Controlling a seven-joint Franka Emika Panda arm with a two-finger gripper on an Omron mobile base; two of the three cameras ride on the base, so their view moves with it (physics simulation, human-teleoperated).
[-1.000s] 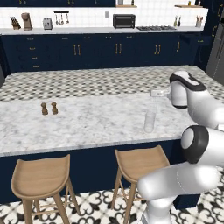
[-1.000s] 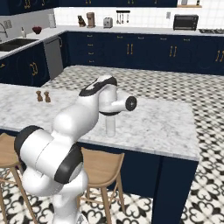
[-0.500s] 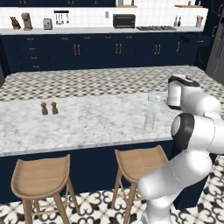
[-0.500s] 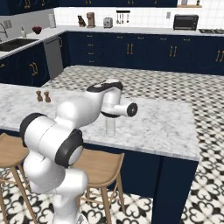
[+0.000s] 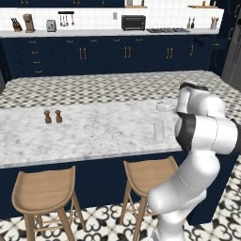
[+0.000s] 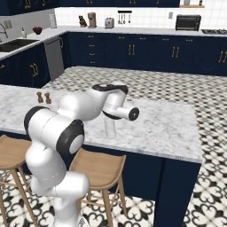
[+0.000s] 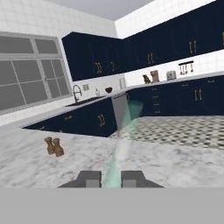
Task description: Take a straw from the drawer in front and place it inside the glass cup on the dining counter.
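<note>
A pale green translucent straw (image 7: 117, 153) is pinched between the nearly closed tips of the dark two-finger gripper (image 7: 112, 178).

In the hand view the straw is seen running up from between the tips towards twelve o'clock (slightly towards one). The tall, narrow, clear glass cup (image 5: 159, 130) stands leaning slightly left on the long white-grey veined marble dining counter (image 5: 89, 132), near its front edge, at about nine o'clock of the white arm's elbow in the left base view. Two small brown shakers (image 5: 52, 116) are set well apart from the cup, at its nine o'clock.

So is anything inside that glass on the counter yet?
The straw's lower end is in the glass. The straw sits pinched in the claw over the counter. From the right, the arm hides the glass's top.
</note>
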